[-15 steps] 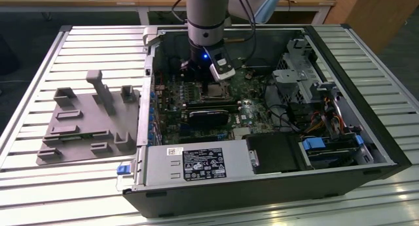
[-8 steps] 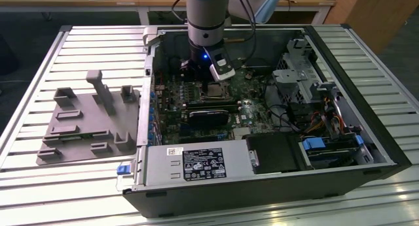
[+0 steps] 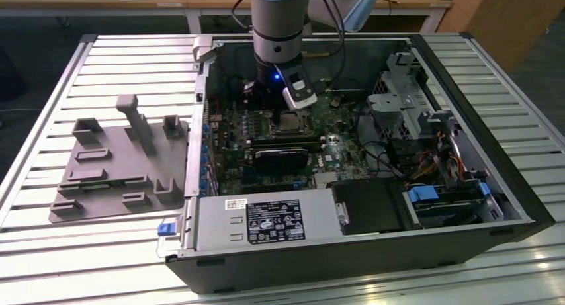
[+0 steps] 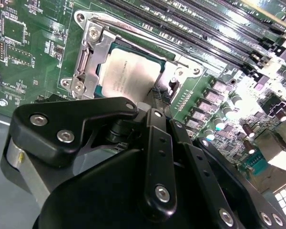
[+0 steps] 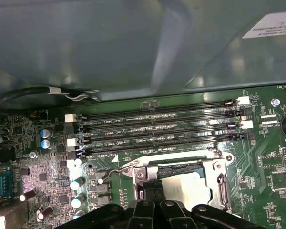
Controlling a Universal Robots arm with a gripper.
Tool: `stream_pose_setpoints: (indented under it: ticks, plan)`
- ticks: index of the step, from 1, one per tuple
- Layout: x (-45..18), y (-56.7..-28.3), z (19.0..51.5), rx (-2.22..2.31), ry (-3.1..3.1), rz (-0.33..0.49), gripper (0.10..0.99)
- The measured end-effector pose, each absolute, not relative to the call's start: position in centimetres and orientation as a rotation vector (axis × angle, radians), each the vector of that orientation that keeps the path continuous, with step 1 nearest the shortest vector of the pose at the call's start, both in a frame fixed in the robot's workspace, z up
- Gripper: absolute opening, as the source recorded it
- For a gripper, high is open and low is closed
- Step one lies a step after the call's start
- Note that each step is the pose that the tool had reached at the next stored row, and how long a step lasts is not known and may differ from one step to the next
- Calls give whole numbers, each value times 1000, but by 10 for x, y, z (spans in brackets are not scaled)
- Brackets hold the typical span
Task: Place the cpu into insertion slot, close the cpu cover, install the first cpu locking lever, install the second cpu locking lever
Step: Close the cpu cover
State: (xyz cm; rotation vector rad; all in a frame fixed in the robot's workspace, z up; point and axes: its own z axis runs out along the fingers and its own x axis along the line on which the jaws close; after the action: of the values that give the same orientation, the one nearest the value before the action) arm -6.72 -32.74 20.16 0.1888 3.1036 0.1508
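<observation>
Gripper linkage is being shown closest in both wrist views. Fingers are being held nearly together, w/ tips at the edge of the cpu cover. On the mobo, the cpu is being held in the insertion slot w/ cover lying over it. Wire lever is being seen beside the socket.

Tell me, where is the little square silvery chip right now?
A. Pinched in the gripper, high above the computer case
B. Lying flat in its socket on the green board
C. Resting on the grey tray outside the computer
B: in both wrist views the cpu lies flat on the green motherboard, framed by the silvery cpu cover, with the gripper close beside it.
</observation>
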Motion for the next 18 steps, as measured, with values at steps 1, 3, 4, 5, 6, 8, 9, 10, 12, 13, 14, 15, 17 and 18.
stream_pose_setpoints:
  ticks: [1, 3, 4, 5, 6, 8, 9, 10, 12, 13, 14, 15, 17, 18]
  plan:
    - [-67, -327, 201, 189, 3103, 151, 102]
    - [-68, -327, 201, 189, 3103, 151, 102]
    - [-68, -327, 201, 189, 3103, 151, 102]
    - [-68, -327, 201, 189, 3103, 151, 102]
    - [-68, -327, 201, 189, 3103, 151, 102]
    - [-68, -327, 201, 189, 3104, 151, 102]
    - [-67, -327, 201, 189, 3103, 152, 102]
    - [-66, -327, 201, 189, 3103, 152, 102]
    - [-65, -327, 201, 189, 3103, 153, 102]
    - [-65, -327, 201, 189, 3103, 154, 102]
    - [-65, -327, 201, 189, 3103, 154, 102]
    - [-65, -327, 201, 189, 3103, 154, 102]
    - [-65, -327, 202, 189, 3103, 154, 102]
    - [-65, -327, 202, 189, 3103, 154, 102]
